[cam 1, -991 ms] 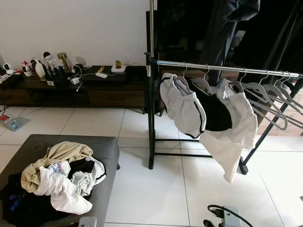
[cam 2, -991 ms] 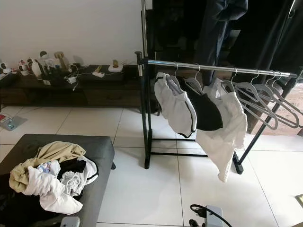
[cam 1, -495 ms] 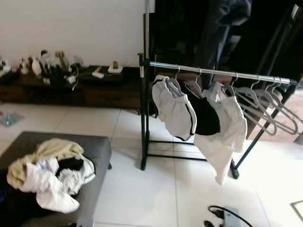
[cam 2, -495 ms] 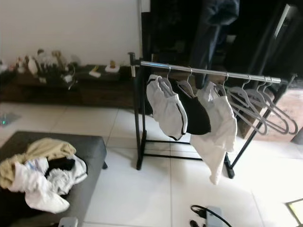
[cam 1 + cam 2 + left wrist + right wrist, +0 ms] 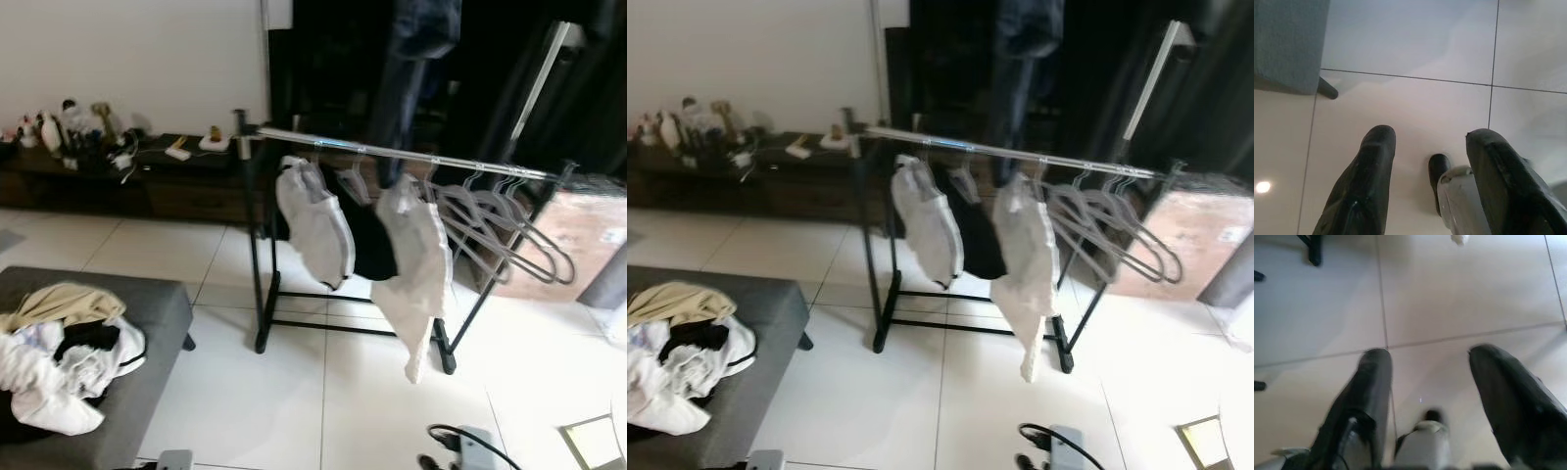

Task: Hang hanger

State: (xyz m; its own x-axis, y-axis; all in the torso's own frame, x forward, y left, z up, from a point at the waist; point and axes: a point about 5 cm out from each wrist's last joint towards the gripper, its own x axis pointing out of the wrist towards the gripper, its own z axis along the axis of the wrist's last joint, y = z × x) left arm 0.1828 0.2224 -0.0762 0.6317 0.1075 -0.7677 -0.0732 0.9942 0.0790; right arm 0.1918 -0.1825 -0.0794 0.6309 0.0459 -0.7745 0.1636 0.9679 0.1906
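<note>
A black clothes rack with a silver rail (image 5: 392, 155) stands on the white tile floor ahead. On it hang white shorts (image 5: 318, 223), a black garment (image 5: 370, 240) and a white shirt (image 5: 416, 264). Several empty grey hangers (image 5: 509, 230) crowd the rail's right end. My left gripper (image 5: 1430, 147) hangs open over bare tiles, nothing between its fingers (image 5: 1366, 186). My right gripper (image 5: 1427, 362) is open too, above the floor close to the rack's foot (image 5: 1312, 249).
A grey ottoman (image 5: 127, 382) at the lower left carries a pile of clothes (image 5: 54, 362). A dark low cabinet (image 5: 127, 186) with small items lines the back wall. A cardboard box (image 5: 583, 230) sits right of the rack. A cable and grey device (image 5: 470, 450) are part of my right arm.
The whole picture has slid left, so the camera has turned right; the rack now sits nearer the middle and the box has come into sight. Nothing itself has moved.
</note>
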